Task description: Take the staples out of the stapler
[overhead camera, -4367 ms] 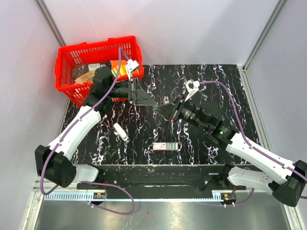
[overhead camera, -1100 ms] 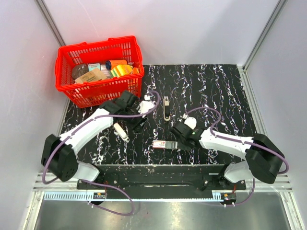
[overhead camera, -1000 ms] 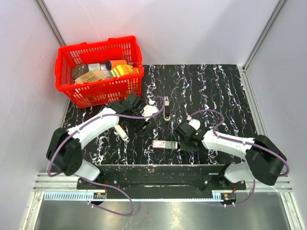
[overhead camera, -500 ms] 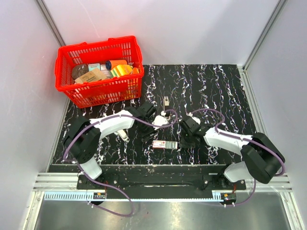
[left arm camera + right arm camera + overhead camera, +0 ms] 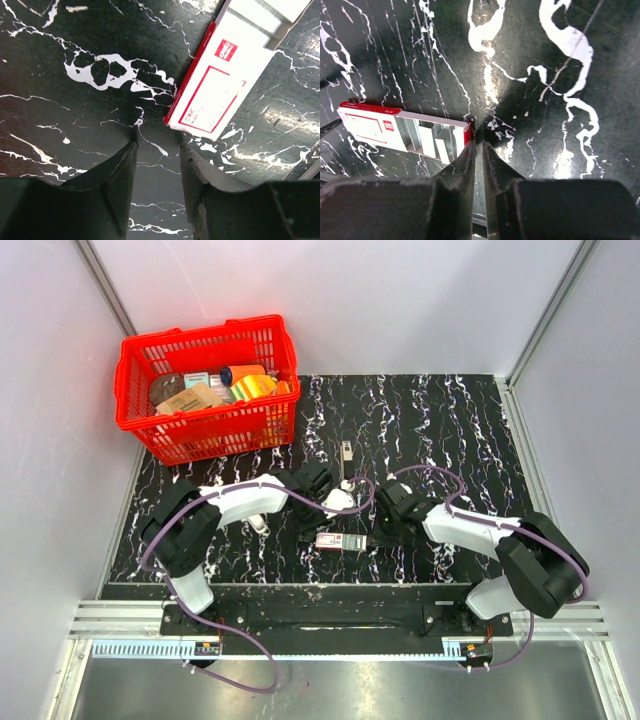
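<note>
The stapler (image 5: 346, 453), a slim black bar with a pale end, lies on the black marbled table (image 5: 450, 430) behind both grippers; no gripper touches it. A red-and-white staple box (image 5: 345, 541) lies in front of it. It is open at one end, with silvery staple strips (image 5: 432, 137) inside. My left gripper (image 5: 306, 532) is open and empty, low over the table just left of the box (image 5: 220, 85). My right gripper (image 5: 379, 532) is shut and empty, its tips (image 5: 476, 142) at the box's red open end (image 5: 375, 130).
A red basket (image 5: 215, 430) with several packets stands at the back left. A white oblong stick (image 5: 258, 524) lies partly under my left arm. Grey walls close in the table on three sides.
Both arms have come in toward the staple box. The left gripper came down to the box's left end; the right gripper moved up to its right end. The stapler has stayed put.
</note>
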### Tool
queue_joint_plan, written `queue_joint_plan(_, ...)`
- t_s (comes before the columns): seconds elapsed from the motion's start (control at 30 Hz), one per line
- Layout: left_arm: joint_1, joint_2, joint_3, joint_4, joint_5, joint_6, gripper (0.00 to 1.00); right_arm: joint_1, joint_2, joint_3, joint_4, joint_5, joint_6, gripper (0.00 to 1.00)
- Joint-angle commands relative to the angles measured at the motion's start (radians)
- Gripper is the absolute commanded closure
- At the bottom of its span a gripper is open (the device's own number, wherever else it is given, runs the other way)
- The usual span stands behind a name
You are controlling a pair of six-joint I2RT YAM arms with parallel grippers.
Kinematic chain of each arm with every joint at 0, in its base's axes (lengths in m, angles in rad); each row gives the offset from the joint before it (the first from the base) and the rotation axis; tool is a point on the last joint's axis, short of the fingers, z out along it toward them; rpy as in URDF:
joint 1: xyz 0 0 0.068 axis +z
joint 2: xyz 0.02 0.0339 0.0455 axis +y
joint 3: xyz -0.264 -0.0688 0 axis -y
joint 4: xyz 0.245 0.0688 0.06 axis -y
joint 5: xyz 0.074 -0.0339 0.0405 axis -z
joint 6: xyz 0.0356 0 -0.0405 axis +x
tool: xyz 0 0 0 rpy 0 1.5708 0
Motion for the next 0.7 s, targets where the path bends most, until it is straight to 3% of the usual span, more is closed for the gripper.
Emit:
queue_joint_plan(0.0, -0.011, 0.013, 0.004, 0.044, -0.006, -0.001, 0.56, -0.001, 0.033, 0.025, 0.042, -0.041, -0.011, 0.84)
queue_joint_plan(0.67, -0.015, 0.011, 0.005, 0.052, 0.005, -0.006, 0.57, -0.002, 0.132, 0.088, 0.117, -0.141, 0.012, 0.86)
